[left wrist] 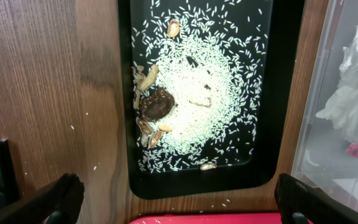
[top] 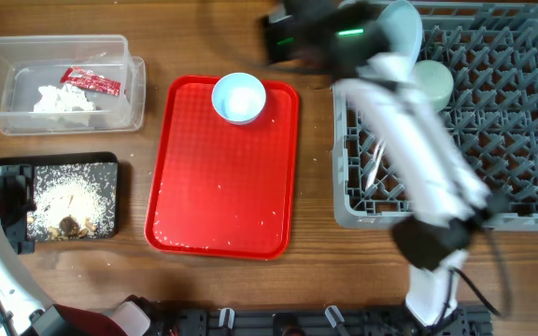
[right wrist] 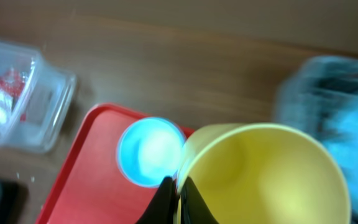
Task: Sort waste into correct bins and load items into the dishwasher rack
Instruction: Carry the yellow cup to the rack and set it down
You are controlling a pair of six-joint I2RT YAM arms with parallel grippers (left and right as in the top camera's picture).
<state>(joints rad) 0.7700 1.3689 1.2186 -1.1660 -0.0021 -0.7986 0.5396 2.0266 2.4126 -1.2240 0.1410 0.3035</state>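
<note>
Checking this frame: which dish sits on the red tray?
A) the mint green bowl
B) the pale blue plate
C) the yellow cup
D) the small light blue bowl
D: the small light blue bowl stands alone on the red tray, near its top edge in the overhead view, while the yellow cup is pinched at its rim by the right gripper.

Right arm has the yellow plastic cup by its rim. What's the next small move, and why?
Probably carry the yellow plastic cup sideways until it is over the grey pegged dishwasher rack. The right gripper is shut on its rim, the cup hangs short of the rack near the red tray, and free pegs show beside the mint green bowl.
</note>
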